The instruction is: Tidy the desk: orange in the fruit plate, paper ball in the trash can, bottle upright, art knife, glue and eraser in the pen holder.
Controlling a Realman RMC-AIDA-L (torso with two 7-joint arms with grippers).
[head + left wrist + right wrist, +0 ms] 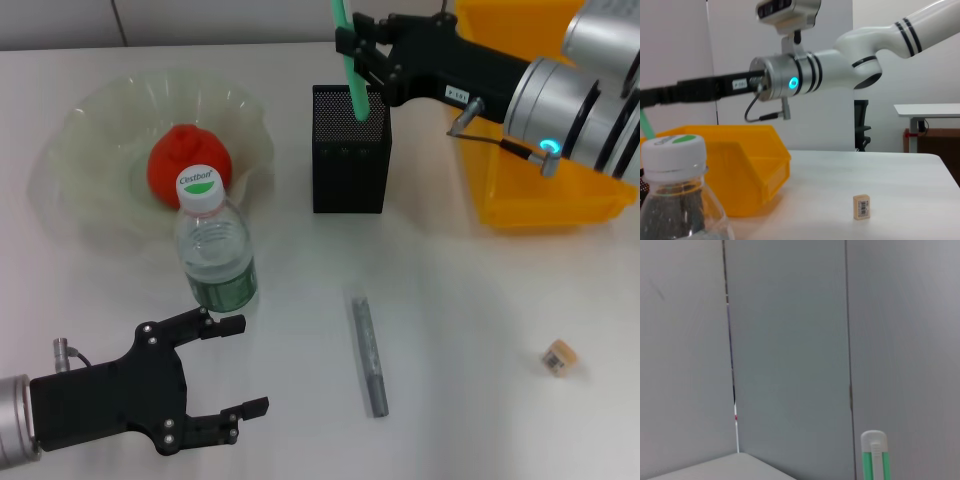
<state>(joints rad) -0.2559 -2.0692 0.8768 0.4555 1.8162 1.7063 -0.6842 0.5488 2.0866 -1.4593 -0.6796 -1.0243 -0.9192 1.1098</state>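
My right gripper (356, 52) is shut on a slim green art knife (352, 70), also seen in the right wrist view (873, 456), holding it upright with its lower end in the mouth of the black mesh pen holder (350, 165). The orange (185, 160) lies in the pale green fruit plate (90, 130). The bottle (214, 250) stands upright in front of the plate; its cap shows in the left wrist view (674, 150). My left gripper (245, 366) is open and empty, just near of the bottle. A grey glue stick (368, 355) and the tan eraser (560, 356) lie on the desk. The paper ball is out of view.
The yellow trash can (540, 200) stands at the far right, behind and under my right arm; it also shows in the left wrist view (740, 165), with the eraser (862, 207) beside it. The desk top is white.
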